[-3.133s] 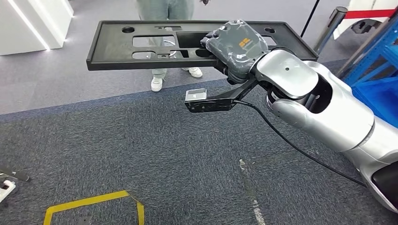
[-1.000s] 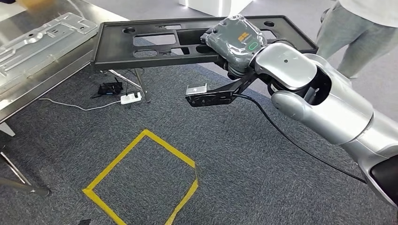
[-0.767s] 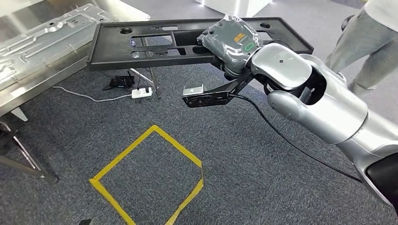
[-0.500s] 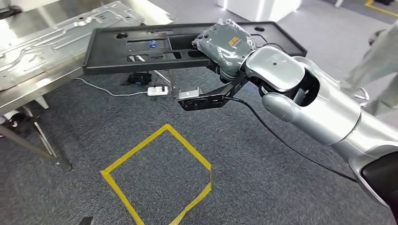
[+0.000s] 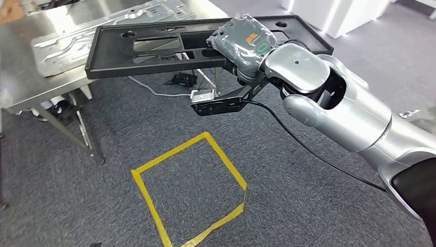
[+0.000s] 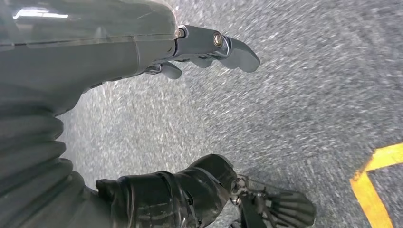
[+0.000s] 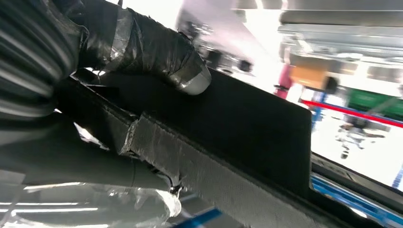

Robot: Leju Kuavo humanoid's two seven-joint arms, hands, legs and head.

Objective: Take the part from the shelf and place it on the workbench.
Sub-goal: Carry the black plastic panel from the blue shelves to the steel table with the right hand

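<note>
Part partly hidden beneath right robot hand.

A steel workbench carries a pressed metal panel; grey carpet floor bears a yellow tape square.

A long, flat black plastic part with several cutouts lies level in the air, its far edge over the steel bench.

No legible text; an orange mark on the right robot hand is unreadable.
</note>
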